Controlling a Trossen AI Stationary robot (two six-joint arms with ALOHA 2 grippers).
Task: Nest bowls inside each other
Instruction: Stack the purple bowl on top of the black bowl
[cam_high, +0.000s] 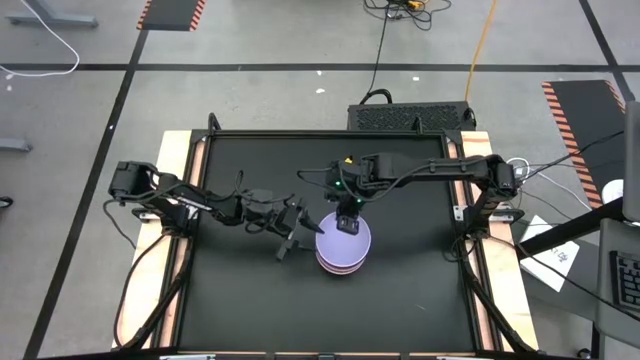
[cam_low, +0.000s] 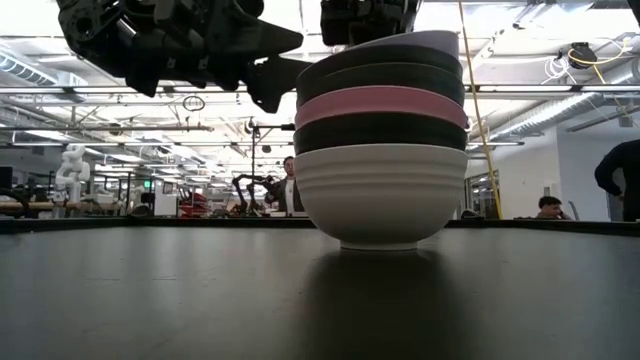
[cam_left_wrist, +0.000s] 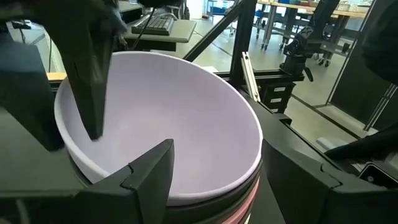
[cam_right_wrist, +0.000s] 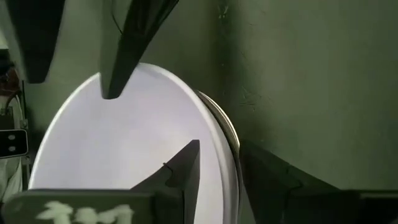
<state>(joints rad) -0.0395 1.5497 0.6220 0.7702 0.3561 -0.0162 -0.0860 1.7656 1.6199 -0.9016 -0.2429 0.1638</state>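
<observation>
One stack of bowls stands right of the table's middle. Its white bottom bowl (cam_low: 380, 195) rests by its foot on the black table top. Above it come a black bowl (cam_low: 380, 133), a pink one (cam_low: 380, 105) and more black (cam_low: 380, 72). A pale lavender bowl (cam_high: 343, 243) (cam_left_wrist: 174, 118) sits on top. My right gripper (cam_high: 347, 222) (cam_right_wrist: 154, 119) hangs open over the lavender bowl's far rim, slanting down. My left gripper (cam_high: 298, 232) (cam_left_wrist: 132, 138) stands open just left of the stack, near its top. My right gripper has one finger (cam_right_wrist: 121, 62) by the lavender bowl's far rim (cam_right_wrist: 93, 84) and the other (cam_right_wrist: 183, 165) over its hollow. A gap shows between the fingers. Whether either finger touches the bowl, I cannot tell.
The black table top (cam_high: 250, 300) lies bare around the stack on the near, left and right sides. Raised wooden borders (cam_high: 180, 300) run along the left and right edges. People (cam_low: 290, 185) show in the room beyond the far edge.
</observation>
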